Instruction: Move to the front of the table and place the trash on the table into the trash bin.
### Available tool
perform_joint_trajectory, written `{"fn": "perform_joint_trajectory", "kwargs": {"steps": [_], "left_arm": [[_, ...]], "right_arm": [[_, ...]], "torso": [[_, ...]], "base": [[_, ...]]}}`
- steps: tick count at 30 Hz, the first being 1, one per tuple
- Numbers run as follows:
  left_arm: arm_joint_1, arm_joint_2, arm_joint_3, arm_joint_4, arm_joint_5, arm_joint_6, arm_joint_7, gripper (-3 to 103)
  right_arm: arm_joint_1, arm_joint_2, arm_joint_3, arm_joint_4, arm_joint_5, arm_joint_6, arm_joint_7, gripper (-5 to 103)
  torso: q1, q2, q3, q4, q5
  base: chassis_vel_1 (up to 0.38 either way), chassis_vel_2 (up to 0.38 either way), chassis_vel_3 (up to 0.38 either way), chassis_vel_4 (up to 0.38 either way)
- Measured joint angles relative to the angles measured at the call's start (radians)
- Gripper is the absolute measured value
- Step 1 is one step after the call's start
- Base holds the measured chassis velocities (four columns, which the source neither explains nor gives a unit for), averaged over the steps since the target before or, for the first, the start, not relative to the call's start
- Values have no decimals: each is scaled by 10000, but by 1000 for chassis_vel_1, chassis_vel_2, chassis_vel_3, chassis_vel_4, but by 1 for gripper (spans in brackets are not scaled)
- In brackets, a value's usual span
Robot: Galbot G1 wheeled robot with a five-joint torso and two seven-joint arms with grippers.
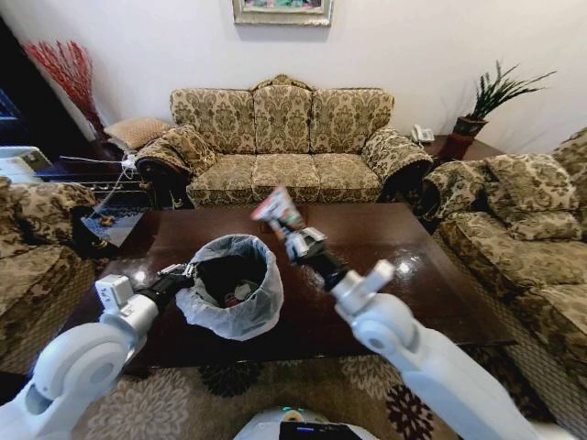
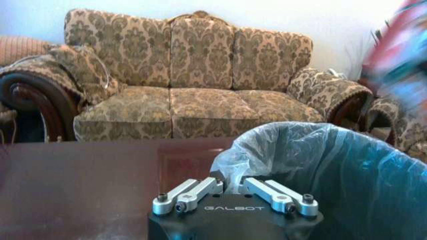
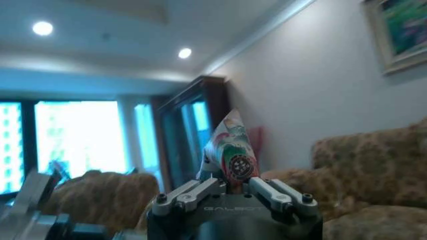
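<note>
Two arms reach forward over the near edge of the coffee table (image 1: 404,229). Nearest, the left end effector (image 1: 183,271) is pressed together on the whitish liner at the near-left rim of the trash bin (image 1: 229,286), as the left wrist view confirms (image 2: 233,186); this arm lies low and almost level, apparently steadying the bin. Scraps already lie at the bottom of the bin.

Beyond it, the right arm slants upward from the shoulder, and the right end effector (image 1: 289,235) points up and away from the robot, pinching a colourful snack packet (image 1: 277,209) by its lower end. In the right wrist view the packet (image 3: 230,152) stands upright between the fingers, long axis in line with them.

Key relation: the bin mouth lies below and to the left of the right end effector, toward the robot. The packet hangs beyond the bin and to its right rather than over the opening's centre. Release probably calls for a short shift leftward and nearer.
</note>
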Motion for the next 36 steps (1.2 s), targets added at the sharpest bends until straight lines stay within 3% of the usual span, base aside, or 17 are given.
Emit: {"fn": "perform_joint_trajectory", "kwargs": {"steps": [9,15,17,19,20,22,24,26,27,31,34,36], "left_arm": [[369,-436,-69,-290,293,89,197,4],[382,-503,-80,-290,334,76,241,4],[400,-526,-76,-290,333,75,251,4],[427,-528,-112,-290,334,69,251,4],[427,-528,-112,-290,334,69,251,4],[466,-530,-159,-287,333,62,251,4],[479,-542,-163,-285,333,61,252,4],[564,-619,-164,-280,354,57,272,4],[564,-619,-164,-280,354,57,272,4],[714,-694,-295,-279,415,78,187,4],[784,-871,-730,-276,413,406,-79,4],[783,-971,-872,-272,410,464,-177,4]], "right_arm": [[931,339,-1179,-624,-150,-233,252,2],[609,-9,-1250,-410,-253,-330,280,28],[539,-74,-1255,-355,-275,-330,255,28],[466,-100,-1261,-302,-299,-331,163,38],[466,-100,-1261,-302,-299,-331,163,38],[426,-99,-1261,-292,-318,-317,113,55],[411,-103,-1257,-291,-324,-305,85,55],[233,-157,-1064,-249,-338,-104,-128,66],[233,-157,-1064,-249,-338,-104,-128,66],[-293,-314,85,205,34,401,-227,82],[-1055,-598,1312,374,-194,759,-24,97],[-1542,-616,1912,286,-391,884,6,97]], "torso": [[1,0,0,1,0],[0,1,-1,-1,0],[0,1,-1,-2,0],[0,1,-1,-1,2],[0,1,-1,-1,2],[0,1,-1,0,1],[0,1,-1,0,0],[0,1,0,0,1],[0,1,0,0,1],[0,1,-1,-1,0],[0,1,-2,1,-2],[0,1,-1,0,-1]], "base": [[0,0,0,0],[0,0,0,0],[0,0,0,0],[0,0,0,0],[0,0,0,0],[0,0,0,0],[0,0,0,0],[0,0,0,0],[0,0,0,0],[0,0,0,0],[0,0,0,0],[0,0,0,0]]}}
